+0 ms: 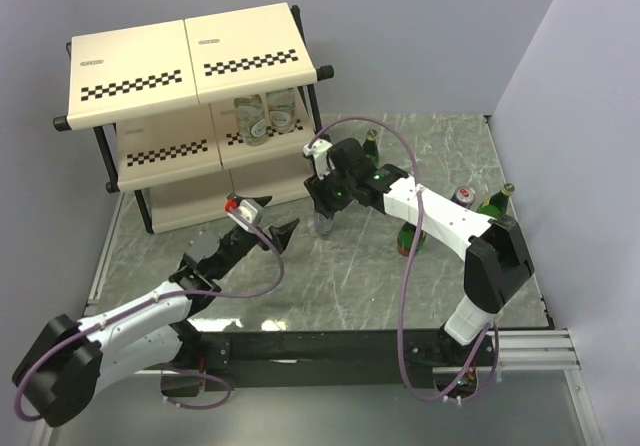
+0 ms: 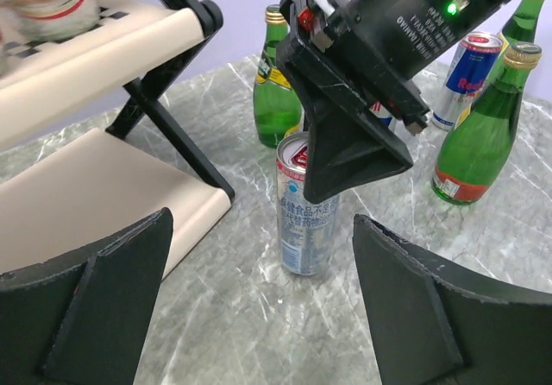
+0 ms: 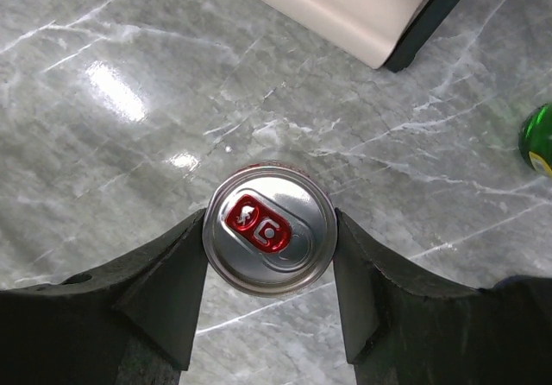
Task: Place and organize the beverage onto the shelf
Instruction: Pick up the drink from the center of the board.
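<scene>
Upright on the grey marble table (image 1: 350,286), at about 5 o'clock from the shelf (image 1: 190,66) in the top view: one slim blue-silver can (image 2: 304,221), not yet on any tier. Gripped near the rim by the right gripper (image 3: 271,234), fingers (image 3: 172,290) pressed against the lid's sides at 9 and 3 o'clock. Faced from the near side by the left gripper (image 2: 260,230), jaws spread wide, holding nothing.

Best handled by lifting straight up first, keeping the can vertical, then swinging toward 11 o'clock and clearing the black frame leg before lowering onto a free cream panel. Worth keeping the squeeze light, likely thin walls, and steering clear of the two short clear bottles (image 1: 265,116) on the middle tier. Also worth minding the green bottle (image 2: 276,91) close behind at 12 o'clock in the left wrist view.

Readable: "Red" on a second can (image 2: 466,78) at 2 o'clock, beside two more green bottles (image 2: 474,143). Blue Chinese print on the held can, too small to make out. Yellow and red bottle labels, unread.
</scene>
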You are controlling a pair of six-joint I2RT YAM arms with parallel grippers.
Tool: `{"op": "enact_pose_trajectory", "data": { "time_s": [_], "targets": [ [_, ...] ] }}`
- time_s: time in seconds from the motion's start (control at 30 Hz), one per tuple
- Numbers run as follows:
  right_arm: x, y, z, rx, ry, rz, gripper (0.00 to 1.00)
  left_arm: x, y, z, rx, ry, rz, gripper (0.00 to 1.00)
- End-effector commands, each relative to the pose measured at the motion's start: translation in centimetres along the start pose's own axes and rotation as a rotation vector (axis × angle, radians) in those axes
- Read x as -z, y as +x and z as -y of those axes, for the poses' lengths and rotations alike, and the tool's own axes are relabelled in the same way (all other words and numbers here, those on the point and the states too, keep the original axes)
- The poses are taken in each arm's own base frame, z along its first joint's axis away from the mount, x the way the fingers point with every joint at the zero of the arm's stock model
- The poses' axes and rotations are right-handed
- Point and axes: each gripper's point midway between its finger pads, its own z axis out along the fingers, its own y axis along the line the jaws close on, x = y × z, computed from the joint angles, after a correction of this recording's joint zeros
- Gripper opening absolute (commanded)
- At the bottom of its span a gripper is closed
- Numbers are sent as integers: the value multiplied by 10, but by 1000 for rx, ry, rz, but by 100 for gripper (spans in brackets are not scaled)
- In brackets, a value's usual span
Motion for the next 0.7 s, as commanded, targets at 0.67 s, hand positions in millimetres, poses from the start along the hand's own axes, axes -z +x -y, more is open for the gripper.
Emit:
{"op": "enact_pose_trajectory", "data": {
  "time_s": [0.67],
  "targets": [
    [55, -60, -53, 167, -232, 185, 0, -11, 34, 24, 39, 128, -82, 91]
  ]
}}
